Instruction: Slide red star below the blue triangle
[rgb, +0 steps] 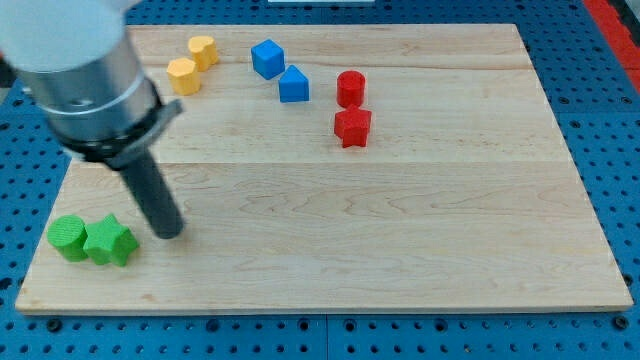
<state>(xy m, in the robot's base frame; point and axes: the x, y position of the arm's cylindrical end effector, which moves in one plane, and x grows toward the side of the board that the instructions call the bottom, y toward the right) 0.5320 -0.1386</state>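
Observation:
The red star (352, 127) lies on the wooden board (400, 230) at the upper middle, just below a red cylinder (351, 88). The blue triangle (293, 85) lies to the star's upper left, with a blue cube (267, 58) touching it at its upper left. My tip (170, 232) rests on the board at the lower left, far from the red star and just right of the green blocks.
A green cylinder (69, 238) and a green star (109, 241) lie together at the board's lower left. Two yellow blocks (203, 50) (183, 75) lie at the upper left. The arm's grey body (85, 70) hangs over the upper left corner.

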